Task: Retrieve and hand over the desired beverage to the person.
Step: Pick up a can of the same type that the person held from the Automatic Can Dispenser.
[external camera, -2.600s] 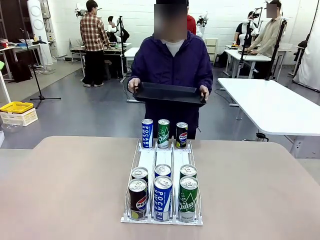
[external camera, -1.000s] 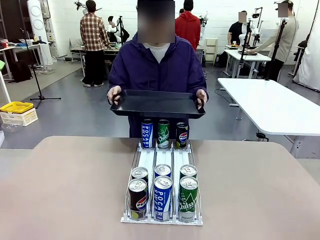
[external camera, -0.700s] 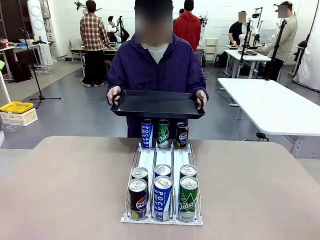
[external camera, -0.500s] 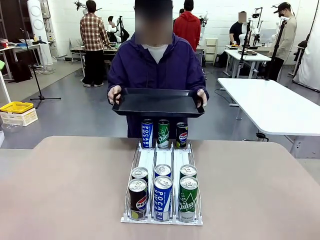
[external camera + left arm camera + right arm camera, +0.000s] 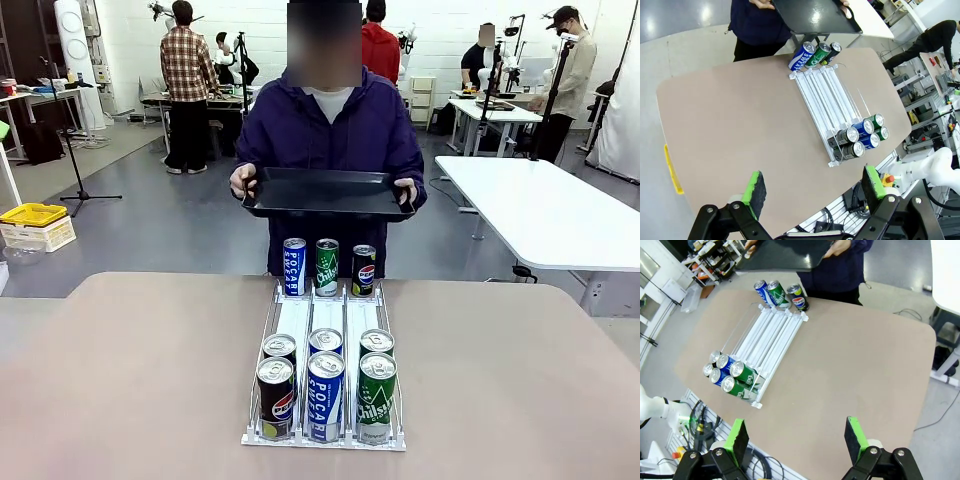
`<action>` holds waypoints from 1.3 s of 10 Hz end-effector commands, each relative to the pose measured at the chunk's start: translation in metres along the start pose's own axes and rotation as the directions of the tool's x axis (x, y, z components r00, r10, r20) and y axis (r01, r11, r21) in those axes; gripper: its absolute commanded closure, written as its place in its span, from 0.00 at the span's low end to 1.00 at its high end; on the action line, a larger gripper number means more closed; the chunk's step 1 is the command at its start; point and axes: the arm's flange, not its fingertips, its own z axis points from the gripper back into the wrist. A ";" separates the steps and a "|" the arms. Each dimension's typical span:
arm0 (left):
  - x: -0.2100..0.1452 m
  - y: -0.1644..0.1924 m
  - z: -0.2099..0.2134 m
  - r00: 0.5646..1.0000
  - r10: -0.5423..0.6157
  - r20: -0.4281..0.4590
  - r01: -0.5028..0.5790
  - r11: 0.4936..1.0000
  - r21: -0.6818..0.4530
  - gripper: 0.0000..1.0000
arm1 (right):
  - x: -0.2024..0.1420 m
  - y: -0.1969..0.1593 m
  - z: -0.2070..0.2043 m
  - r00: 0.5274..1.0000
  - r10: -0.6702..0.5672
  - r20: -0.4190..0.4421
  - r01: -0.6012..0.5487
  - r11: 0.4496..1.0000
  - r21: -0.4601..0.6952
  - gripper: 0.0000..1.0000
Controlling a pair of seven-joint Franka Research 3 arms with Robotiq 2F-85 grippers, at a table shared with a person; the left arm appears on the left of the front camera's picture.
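The person [image 5: 330, 125] in a dark purple jacket stands at the table's far side, holding an empty black tray [image 5: 327, 192] in both hands above the far cans. A white wire rack [image 5: 325, 318] with three lanes lies mid-table. At its far end stand a blue Pocari can [image 5: 294, 266], a green Chilsung can [image 5: 327, 266] and a Pepsi can [image 5: 364, 270]. At its near end are two rows of three cans, fronted by Pepsi [image 5: 276, 398], Pocari [image 5: 325, 395] and Chilsung [image 5: 376, 397]. My left gripper [image 5: 813, 186] and right gripper [image 5: 796, 436] hang open, high above the table and holding nothing.
The beige table [image 5: 130, 380] has bare surface on both sides of the rack. A white table [image 5: 545, 205] stands at the right behind it. Other people work at benches in the background. A yellow crate [image 5: 35, 222] sits on the floor at the left.
The person has shifted to the right with the tray, which now sits a little higher and farther back. The cans and rack have not moved.
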 end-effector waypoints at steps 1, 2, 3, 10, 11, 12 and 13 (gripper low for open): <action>0.001 0.001 0.001 1.000 -0.017 0.001 0.017 1.000 -0.015 0.00 | 0.002 -0.001 -0.002 1.000 0.008 0.007 -0.008 1.000 0.027 0.00; 0.001 0.001 0.001 1.000 -0.017 0.001 0.017 1.000 -0.015 0.00 | 0.002 -0.001 -0.002 1.000 0.008 0.007 -0.008 1.000 0.027 0.00; 0.001 0.001 0.001 1.000 -0.017 0.001 0.017 1.000 -0.015 0.00 | 0.002 -0.001 -0.002 1.000 0.008 0.007 -0.008 1.000 0.027 0.00; 0.001 0.001 0.001 1.000 -0.017 0.001 0.017 1.000 -0.015 0.00 | 0.002 -0.001 -0.002 1.000 0.008 0.007 -0.008 1.000 0.027 0.00; 0.001 0.001 0.001 1.000 -0.017 0.001 0.017 1.000 -0.015 0.00 | 0.002 -0.001 -0.002 1.000 0.008 0.007 -0.008 1.000 0.027 0.00; 0.001 0.001 0.001 1.000 -0.017 0.001 0.017 1.000 -0.015 0.00 | 0.002 -0.001 -0.002 1.000 0.008 0.007 -0.008 1.000 0.027 0.00; 0.001 0.001 0.001 1.000 -0.017 0.001 0.017 1.000 -0.015 0.00 | 0.002 -0.001 -0.002 1.000 0.008 0.007 -0.008 1.000 0.027 0.00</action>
